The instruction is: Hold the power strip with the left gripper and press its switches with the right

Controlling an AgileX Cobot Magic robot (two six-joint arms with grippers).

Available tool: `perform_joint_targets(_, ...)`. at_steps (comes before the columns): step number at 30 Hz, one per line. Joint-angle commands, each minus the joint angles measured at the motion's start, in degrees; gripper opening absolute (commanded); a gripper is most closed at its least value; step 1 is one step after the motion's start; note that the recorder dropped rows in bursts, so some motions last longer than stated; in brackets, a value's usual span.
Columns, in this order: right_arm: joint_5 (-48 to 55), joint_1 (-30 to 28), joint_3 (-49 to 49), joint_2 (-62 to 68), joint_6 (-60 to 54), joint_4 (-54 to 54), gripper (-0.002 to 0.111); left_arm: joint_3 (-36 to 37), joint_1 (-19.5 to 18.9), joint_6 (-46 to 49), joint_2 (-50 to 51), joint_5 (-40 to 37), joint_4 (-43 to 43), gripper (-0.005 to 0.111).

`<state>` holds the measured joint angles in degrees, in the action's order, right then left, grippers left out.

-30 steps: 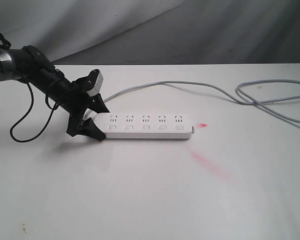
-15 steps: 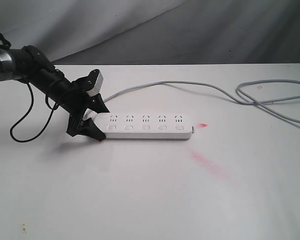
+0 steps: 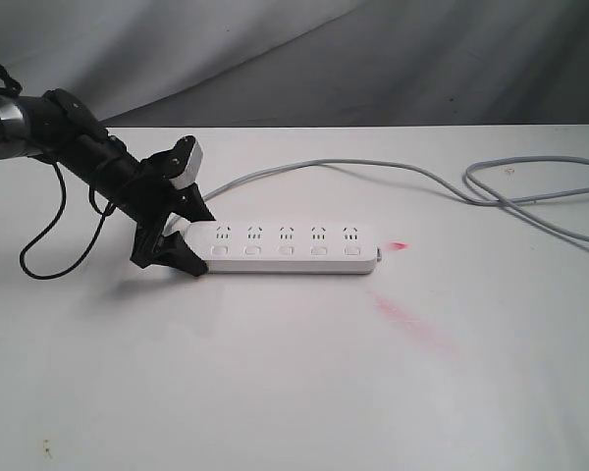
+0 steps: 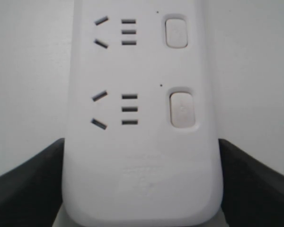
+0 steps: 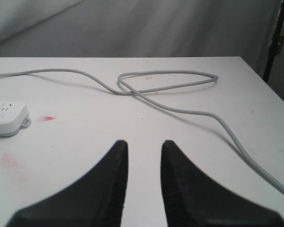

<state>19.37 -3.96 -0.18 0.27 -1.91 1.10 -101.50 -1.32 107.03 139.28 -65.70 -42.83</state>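
On white desk [image 3: 275, 392], clamping rounded end of white five-switch power strip [image 3: 287, 241] in left gripper [image 3: 194, 245]; holding right gripper [image 5: 144, 144] narrowly parted, empty.

We find the left gripper [image 3: 191, 245] clamped across one end of the power strip [image 3: 290, 247], which lies flat on the table [image 3: 275, 392]. Five switches [image 3: 286, 251] run in a row away from the gripper. The grey cord [image 3: 393, 172] starts just beside the gripper. A red smear [image 3: 400, 244] lies just past the strip's far end.
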Motion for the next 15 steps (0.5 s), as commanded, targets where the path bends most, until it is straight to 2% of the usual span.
perform_joint_targets(1, -0.2, -0.1, 0.2, -0.3, -0.6, -0.5, 0.023, -0.1, 0.2, -0.4, -0.1, -0.4, 0.3, 0.026)
perform_joint_targets(4, -0.2, -0.1, 0.2, -0.3, -0.6, -0.5, 0.023, -0.1, 0.2, -0.4, -0.1, -0.6, 0.2, 0.026)
perform_joint_targets(6, -0.2, -0.1, 0.2, -0.3, -0.6, -0.5, 0.023, -0.1, 0.2, -0.4, 0.0, -0.6, 1.1, 0.032)
perform_joint_targets(8, -0.2, -0.1, 0.2, -0.3, -0.6, -0.5, 0.023, -0.1, 0.2, -0.4, 0.0, -0.6, 1.6, 0.046)
perform_joint_targets(12, -0.2, -0.1, 0.2, -0.3, -0.6, -0.5, 0.023, -0.1, 0.2, -0.5, -0.4, -0.6, 1.6, 0.089)
perform_joint_targets(15, -0.2, -0.1, 0.2, -0.3, -0.6, -0.5, 0.023, -0.1, 0.2, -0.5, -1.8, 0.3, 1.6, 0.095)
